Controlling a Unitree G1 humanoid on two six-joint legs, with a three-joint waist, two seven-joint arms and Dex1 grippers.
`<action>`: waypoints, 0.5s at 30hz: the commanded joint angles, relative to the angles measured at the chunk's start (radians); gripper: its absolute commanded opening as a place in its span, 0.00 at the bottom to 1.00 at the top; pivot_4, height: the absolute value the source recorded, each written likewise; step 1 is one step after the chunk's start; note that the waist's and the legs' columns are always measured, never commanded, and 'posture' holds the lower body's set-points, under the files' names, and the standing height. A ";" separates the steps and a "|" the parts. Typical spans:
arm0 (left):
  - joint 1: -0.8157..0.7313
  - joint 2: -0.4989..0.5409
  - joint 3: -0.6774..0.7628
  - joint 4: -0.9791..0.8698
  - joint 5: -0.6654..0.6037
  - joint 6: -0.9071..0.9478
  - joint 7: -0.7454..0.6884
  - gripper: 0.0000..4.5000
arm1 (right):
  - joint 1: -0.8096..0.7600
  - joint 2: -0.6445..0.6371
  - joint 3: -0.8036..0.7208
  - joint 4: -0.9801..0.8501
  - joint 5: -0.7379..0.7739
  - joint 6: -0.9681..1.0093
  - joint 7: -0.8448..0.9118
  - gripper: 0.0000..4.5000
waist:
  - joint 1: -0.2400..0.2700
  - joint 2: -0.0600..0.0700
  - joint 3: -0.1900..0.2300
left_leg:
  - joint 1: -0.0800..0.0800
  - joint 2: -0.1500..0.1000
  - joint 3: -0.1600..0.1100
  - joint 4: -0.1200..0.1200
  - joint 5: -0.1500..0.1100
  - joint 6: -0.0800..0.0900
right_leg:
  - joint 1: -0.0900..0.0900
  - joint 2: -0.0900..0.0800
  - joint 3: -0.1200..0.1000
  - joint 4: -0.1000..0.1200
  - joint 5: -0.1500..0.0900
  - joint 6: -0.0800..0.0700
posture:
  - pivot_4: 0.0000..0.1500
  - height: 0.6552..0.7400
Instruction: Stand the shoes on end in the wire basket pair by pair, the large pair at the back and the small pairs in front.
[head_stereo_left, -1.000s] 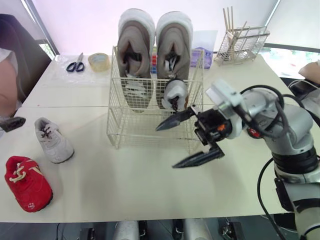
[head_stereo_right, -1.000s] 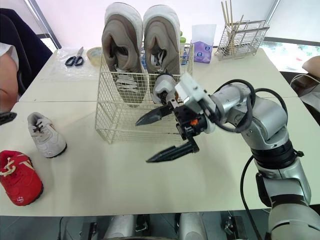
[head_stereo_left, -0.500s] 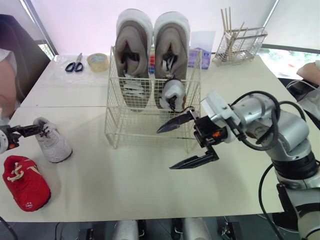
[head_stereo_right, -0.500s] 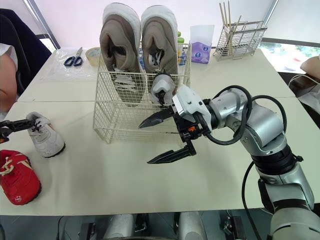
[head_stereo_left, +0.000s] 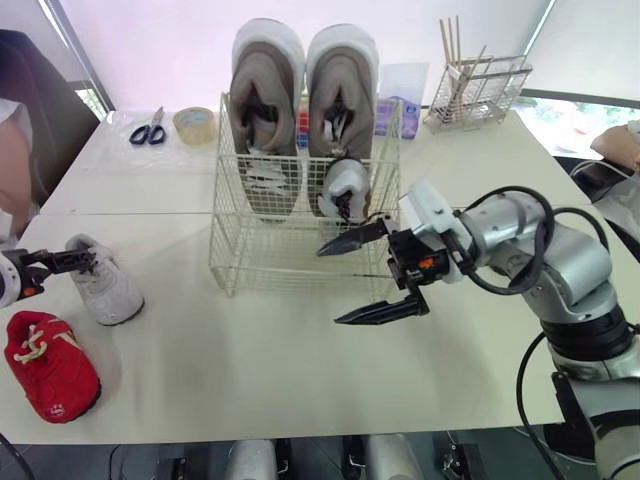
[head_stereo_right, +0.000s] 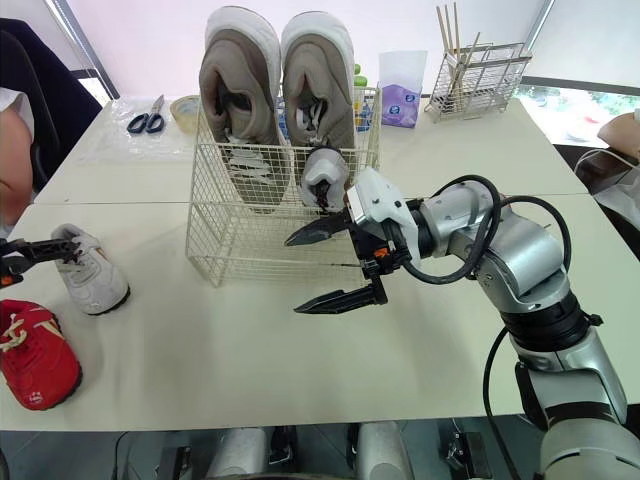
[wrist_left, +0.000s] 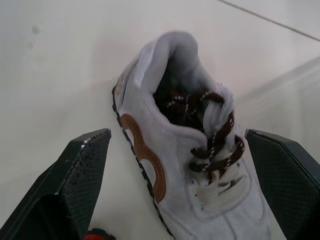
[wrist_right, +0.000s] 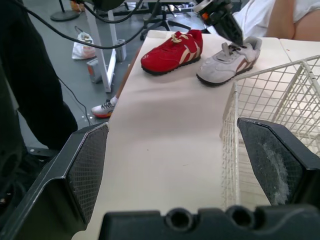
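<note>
The wire basket (head_stereo_left: 281, 252) stands mid-table. Two large grey shoes (head_stereo_left: 268, 92) stand on end along its back. One small pale grey shoe (head_stereo_left: 345, 188) stands on end in front of them, at the basket's right. Its mate (head_stereo_left: 107, 287) lies flat on the table at the far left, with a red shoe (head_stereo_left: 50, 366) just nearer me. My left gripper (wrist_left: 175, 136) is open, one finger on each side of the lying grey shoe's heel. My right gripper (head_stereo_left: 330, 285) hangs open and empty just outside the basket's front right corner.
Scissors (head_stereo_left: 148, 131) and a tape roll (head_stereo_left: 193, 122) lie at the back left. A wire rack with chopsticks (head_stereo_left: 476, 88) and a purple pack (head_stereo_left: 406, 110) stand at the back right. A person sits at the left edge (head_stereo_left: 12, 150); a hand (head_stereo_left: 616, 146) shows at the right.
My left gripper has come in from the left edge up to the lying grey shoe's heel. The right gripper stays open in front of the basket, shifted slightly.
</note>
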 joint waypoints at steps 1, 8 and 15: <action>-0.006 -0.008 -0.003 0.010 0.051 -0.021 0.030 0.99 | -0.023 0.017 -0.013 -0.003 -0.003 -0.015 -0.009 1.00 | 0.000 0.000 0.000 | 0.000 0.000 0.000 0.001 0.000 0.000 | 0.000 0.000 0.000 0.000 0.000 0.000 | 1.00 0.95; -0.088 -0.079 -0.079 0.108 0.124 -0.113 0.033 0.80 | -0.035 0.044 -0.016 0.012 -0.016 -0.014 -0.031 1.00 | 0.004 -0.001 -0.001 | 0.000 0.000 -0.001 0.004 -0.001 0.001 | 0.001 0.000 0.000 0.001 0.000 0.000 | 1.00 0.95; -0.158 -0.123 -0.054 0.132 0.152 -0.171 0.051 0.04 | -0.034 0.039 -0.024 0.017 -0.029 -0.016 -0.047 1.00 | 0.003 -0.001 -0.001 | 0.000 0.000 -0.001 0.004 -0.001 0.001 | 0.001 0.000 0.000 0.003 0.000 0.000 | 1.00 0.95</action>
